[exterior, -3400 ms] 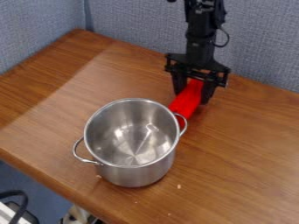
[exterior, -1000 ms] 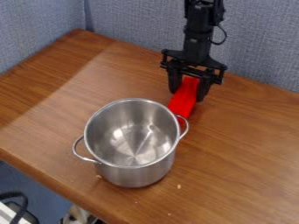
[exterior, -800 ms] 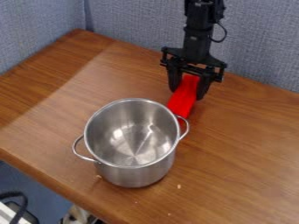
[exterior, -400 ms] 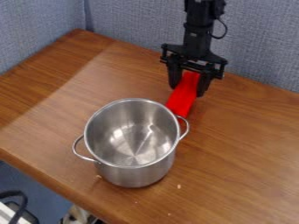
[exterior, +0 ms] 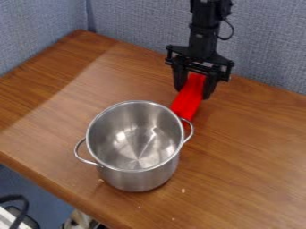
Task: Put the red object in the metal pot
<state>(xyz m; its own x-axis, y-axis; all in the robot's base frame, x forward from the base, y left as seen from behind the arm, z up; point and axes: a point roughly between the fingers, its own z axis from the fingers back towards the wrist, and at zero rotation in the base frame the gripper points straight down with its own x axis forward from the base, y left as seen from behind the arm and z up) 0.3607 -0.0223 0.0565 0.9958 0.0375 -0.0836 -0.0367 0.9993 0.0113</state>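
The red object (exterior: 188,99), a long flat bar, slants from behind the metal pot's rim up toward my gripper (exterior: 198,82). The black gripper points straight down and is shut on the bar's upper end. The bar's lower end sits just behind the pot, and whether it still touches the table is hidden. The metal pot (exterior: 136,145) stands upright and shiny in front of the bar, with nothing inside it; one loop handle (exterior: 81,154) shows on its left.
The wooden table (exterior: 60,89) has its front edge running diagonally below the pot. A blue-grey wall stands behind the arm. Cables show at the bottom left below the table edge.
The gripper with the red bar has crept slightly up and left since the oldest frame. Over the last second nothing has visibly moved.
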